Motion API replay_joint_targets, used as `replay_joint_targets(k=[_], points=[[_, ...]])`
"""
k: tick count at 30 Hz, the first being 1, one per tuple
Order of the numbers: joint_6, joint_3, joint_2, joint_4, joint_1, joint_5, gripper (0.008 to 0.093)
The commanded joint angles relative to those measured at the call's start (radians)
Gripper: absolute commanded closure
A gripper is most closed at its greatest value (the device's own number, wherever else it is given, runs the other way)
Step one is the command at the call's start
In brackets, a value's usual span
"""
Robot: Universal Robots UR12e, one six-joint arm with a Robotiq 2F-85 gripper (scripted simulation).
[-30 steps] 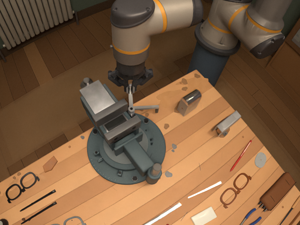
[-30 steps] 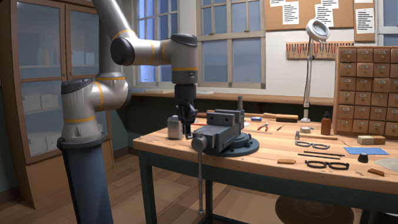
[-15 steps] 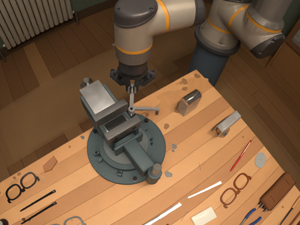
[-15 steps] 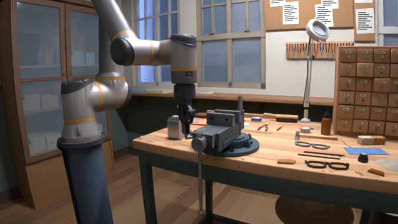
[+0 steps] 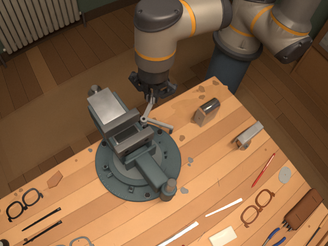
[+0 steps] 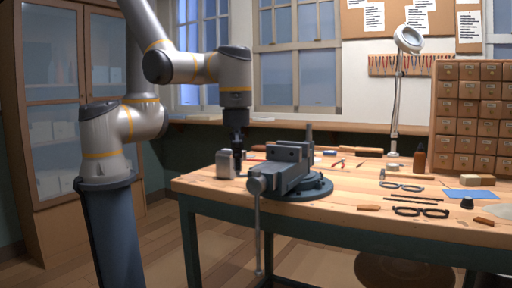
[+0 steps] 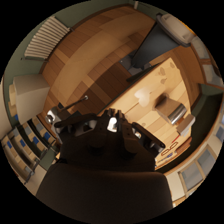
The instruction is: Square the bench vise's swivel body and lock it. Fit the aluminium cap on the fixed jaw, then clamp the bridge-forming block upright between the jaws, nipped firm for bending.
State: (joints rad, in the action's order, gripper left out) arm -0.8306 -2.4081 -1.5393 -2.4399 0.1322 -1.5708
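Observation:
At the near-left end of the workbench the bench vise (image 5: pixel 127 137) (image 6: pixel 288 166) stands on its round swivel base (image 5: pixel 137 164), turned at an angle to the bench edge, jaws apart and empty. A grey lock lever (image 5: pixel 148 111) rises from the base at the vise's side. My gripper (image 5: pixel 151 99) (image 6: pixel 237 153) (image 7: pixel 112 121) is closed around the lever's upper end. The bridge-forming block (image 5: pixel 206 111) (image 7: pixel 169 109), wooden with a rounded metal top, lies on the bench to the right. The aluminium cap (image 5: pixel 249 135) (image 7: pixel 185 124) lies further right.
A brown case (image 5: pixel 303 209) lies at the bench's right edge. Spectacle frames (image 5: pixel 257 208), a red pencil (image 5: pixel 263 170), white strips (image 5: pixel 224 207) and black temple arms (image 5: pixel 41 218) are scattered along the near side. The vise's long handle (image 6: pixel 257 231) hangs over the bench edge.

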Motion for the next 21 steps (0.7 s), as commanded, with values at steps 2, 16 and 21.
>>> replay_joint_targets(k=[2,16,21], points=[[-0.057,-0.001,-0.002,0.0,-0.005,0.0,0.0934],[-0.457,-0.007,-0.008,-0.001,-0.043,0.0,0.0934],[-0.561,-0.006,-0.007,-0.001,-0.053,0.0,0.0934]])
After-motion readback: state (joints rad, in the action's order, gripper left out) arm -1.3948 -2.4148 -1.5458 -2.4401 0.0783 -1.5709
